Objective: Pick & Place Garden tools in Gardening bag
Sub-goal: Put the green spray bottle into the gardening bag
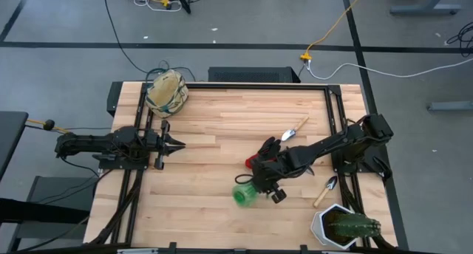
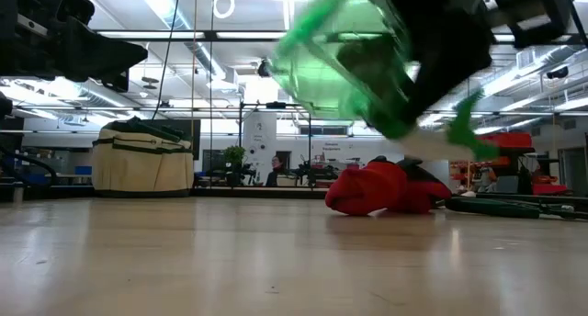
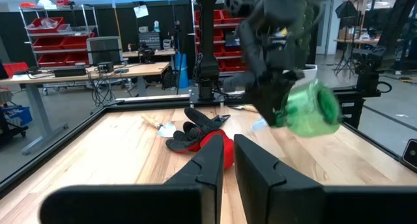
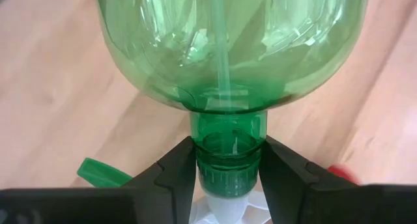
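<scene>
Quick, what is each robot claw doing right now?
Left gripper: jaws shut, holding nothing.
Right gripper: jaws clamped on the green spray bottle at its neck.

My two arms are matte black, built of chunky jointed segments. Left arm point(image 1: 111, 145) has boxy link housings and a black cable trailing off its base. Right arm point(image 1: 332, 145) is the same dark build, bulkier housing at the shoulder. Each ends in flat, angular black fingers point(image 3: 257, 168) with squared inner faces, no markings I can read.
</scene>
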Robot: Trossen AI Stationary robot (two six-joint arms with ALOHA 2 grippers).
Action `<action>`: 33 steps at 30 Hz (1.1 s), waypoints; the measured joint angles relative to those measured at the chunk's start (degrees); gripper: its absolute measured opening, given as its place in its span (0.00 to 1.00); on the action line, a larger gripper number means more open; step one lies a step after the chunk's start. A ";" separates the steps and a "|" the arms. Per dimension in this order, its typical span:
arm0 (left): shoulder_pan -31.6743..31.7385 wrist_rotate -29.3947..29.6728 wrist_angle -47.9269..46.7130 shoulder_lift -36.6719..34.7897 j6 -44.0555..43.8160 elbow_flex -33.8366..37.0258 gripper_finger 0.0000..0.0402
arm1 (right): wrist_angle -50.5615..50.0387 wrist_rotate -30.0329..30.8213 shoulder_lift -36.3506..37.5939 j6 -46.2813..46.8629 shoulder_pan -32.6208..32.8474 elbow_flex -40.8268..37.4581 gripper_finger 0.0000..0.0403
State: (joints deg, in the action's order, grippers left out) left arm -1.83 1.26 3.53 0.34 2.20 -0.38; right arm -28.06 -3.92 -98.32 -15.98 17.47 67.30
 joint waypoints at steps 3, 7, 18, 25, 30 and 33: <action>-0.01 0.00 0.00 0.00 0.00 0.00 0.11 | -1.06 0.02 0.00 0.50 -0.85 3.54 0.37; 0.00 0.00 0.00 0.00 0.00 0.00 0.11 | -2.10 1.46 0.03 0.50 -2.11 8.06 0.37; 0.00 0.00 -0.03 0.01 0.00 0.00 0.11 | -1.31 2.31 5.43 1.40 -6.62 12.84 0.37; 0.00 -0.01 -0.02 0.01 0.00 0.00 0.11 | 0.62 6.67 11.71 7.26 -9.93 12.91 0.37; 0.00 0.00 -0.02 0.00 0.00 0.00 0.11 | 2.54 8.20 15.83 9.79 -12.45 12.91 0.37; 0.00 0.00 0.00 0.00 0.00 0.00 0.11 | 3.06 8.77 18.10 11.97 -14.15 12.91 0.37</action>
State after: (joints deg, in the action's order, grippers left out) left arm -1.83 1.26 3.53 0.34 2.20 -0.38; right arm -25.00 4.85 -80.23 -4.02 3.32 80.20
